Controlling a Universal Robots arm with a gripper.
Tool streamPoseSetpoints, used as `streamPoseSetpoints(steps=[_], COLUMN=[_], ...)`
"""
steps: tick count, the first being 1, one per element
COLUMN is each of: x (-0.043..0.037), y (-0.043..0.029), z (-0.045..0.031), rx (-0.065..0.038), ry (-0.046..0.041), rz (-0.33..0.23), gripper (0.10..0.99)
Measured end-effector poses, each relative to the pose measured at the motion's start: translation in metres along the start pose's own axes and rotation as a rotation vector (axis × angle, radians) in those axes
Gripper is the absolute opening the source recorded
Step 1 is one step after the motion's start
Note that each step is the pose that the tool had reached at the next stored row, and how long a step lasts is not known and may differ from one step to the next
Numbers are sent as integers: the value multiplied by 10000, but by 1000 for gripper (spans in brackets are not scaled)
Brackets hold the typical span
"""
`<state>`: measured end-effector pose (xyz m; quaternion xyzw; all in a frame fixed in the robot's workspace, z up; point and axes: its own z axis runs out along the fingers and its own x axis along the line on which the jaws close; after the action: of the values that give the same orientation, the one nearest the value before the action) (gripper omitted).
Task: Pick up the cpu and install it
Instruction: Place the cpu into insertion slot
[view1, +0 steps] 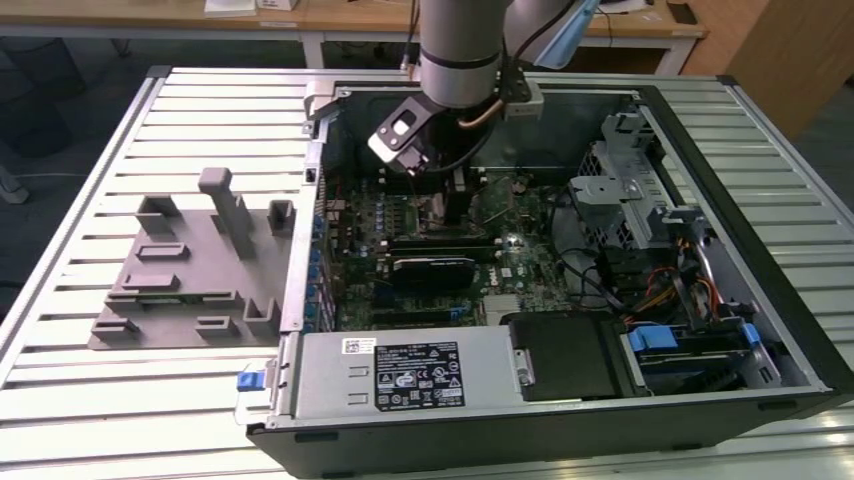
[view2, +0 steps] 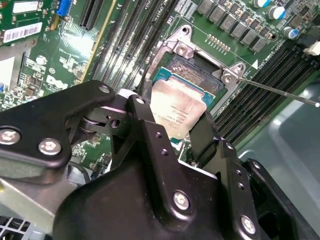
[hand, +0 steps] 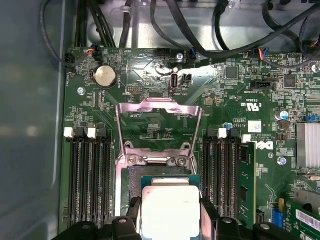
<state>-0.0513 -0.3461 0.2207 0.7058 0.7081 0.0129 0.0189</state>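
Black gripper (view2: 174, 125) clamped on the cpu (view2: 176, 107) by opposite edges, held low over the open socket (view2: 192, 64), retention frame (hand: 159, 106) lay swung open.

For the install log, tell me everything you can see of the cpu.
The cpu is a small flat square chip: a pale silver metal lid with faint print, on a green board whose edge shows around it. It lies lid up in the gripper, whose fingers clamp two opposite sides. It is over the open motherboard socket, whose metal load plate is swung up; whether it is seated or just above cannot be told.
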Motion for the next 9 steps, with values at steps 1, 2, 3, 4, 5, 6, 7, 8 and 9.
streamPoseSetpoints(steps=[1,2,3,4,5,6,7,8,9], x=[10,19,27,35,43,50,56,61,66], y=[1,1,1,2,2,2,2,1,1], z=[3,7,12,19,28,37,47,58,69], rx=[0,0,0,0,0,-1,0,4,9], ry=[-18,-42,-71,-95,-123,-146,-171,-191,-204], rz=[1,0,-1,-2,-3,-4,-4,-3,-3], gripper=[545,545,545,545,545,545,545,545,545])
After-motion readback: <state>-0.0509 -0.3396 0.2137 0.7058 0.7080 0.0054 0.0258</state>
